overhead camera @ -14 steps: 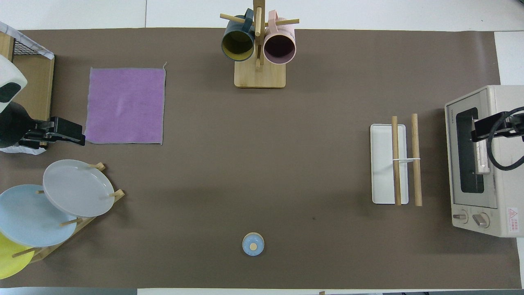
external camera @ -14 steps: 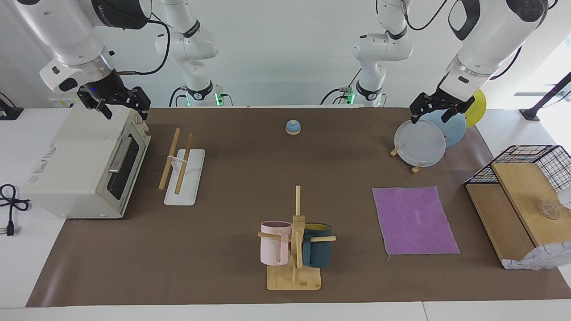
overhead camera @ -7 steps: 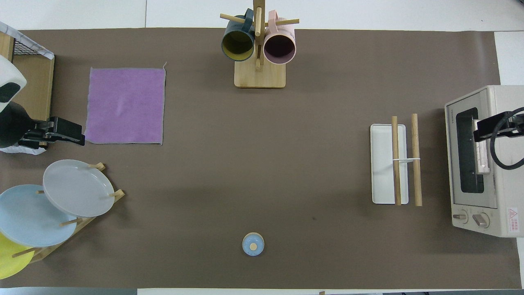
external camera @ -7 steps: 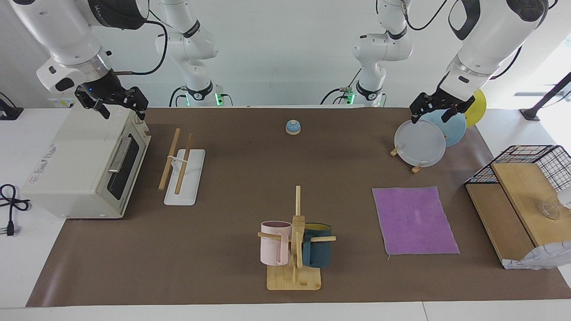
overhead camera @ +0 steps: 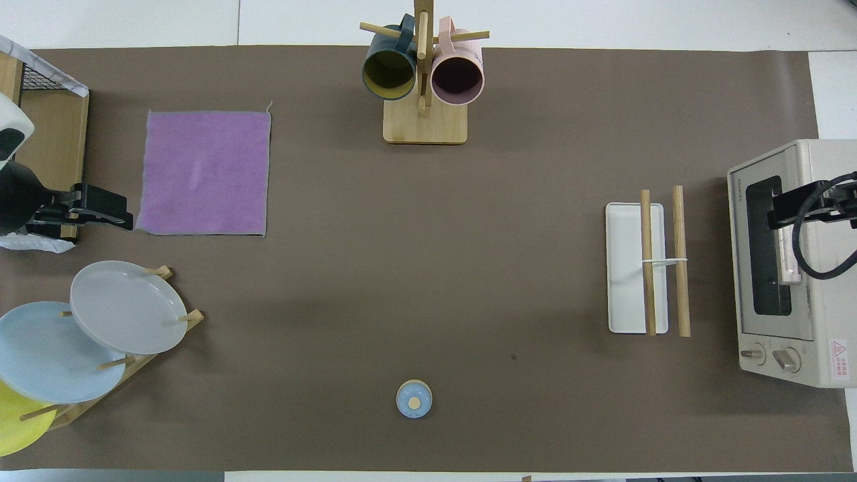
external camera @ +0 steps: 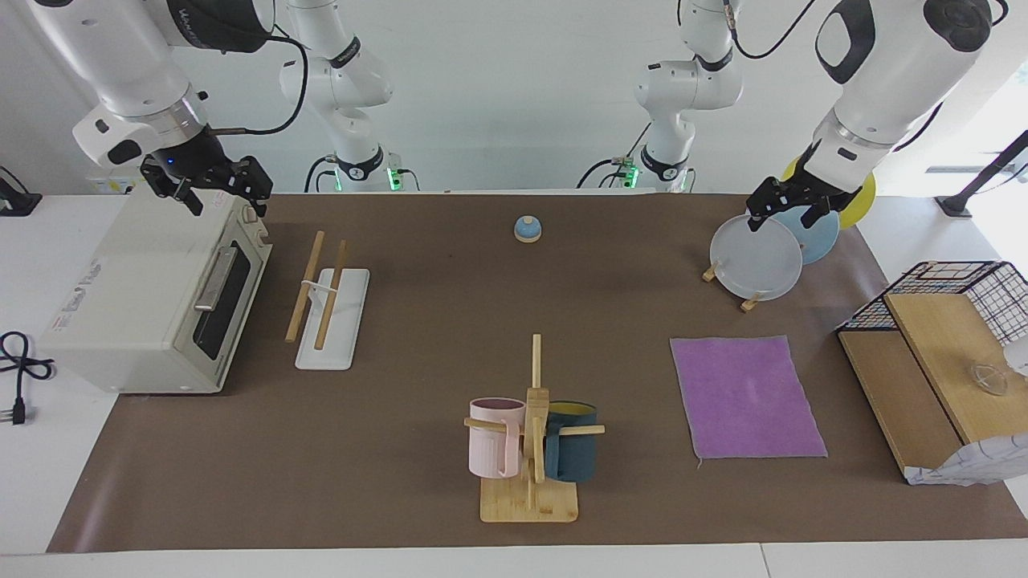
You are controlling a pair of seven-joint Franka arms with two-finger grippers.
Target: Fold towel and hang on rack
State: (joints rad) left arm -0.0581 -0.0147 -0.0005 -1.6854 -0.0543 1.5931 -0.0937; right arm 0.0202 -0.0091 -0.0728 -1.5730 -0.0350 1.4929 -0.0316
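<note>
The towel (external camera: 747,397) (overhead camera: 204,173) lies flat and unfolded, purple face up, toward the left arm's end of the table. The rack (external camera: 325,293) (overhead camera: 659,268), two wooden rods on a white base, stands toward the right arm's end, beside the toaster oven. My left gripper (external camera: 783,218) (overhead camera: 117,211) hangs open and empty in the air near the plate stand, off the towel's edge. Above the top of the toaster oven, my right gripper (external camera: 225,201) (overhead camera: 776,215) is open and holds nothing.
A toaster oven (external camera: 152,297) stands at the right arm's end. A bamboo mug stand (external camera: 530,498) with two mugs is at the middle, farthest from the robots. Plates (external camera: 756,257) lean in a wooden stand, a bell (external camera: 528,229) sits near the robots, and a wire basket (external camera: 956,285) holds wooden boards.
The left gripper has shifted slightly near the plate stand. The right gripper has barely moved. Towel and rack are unmoved.
</note>
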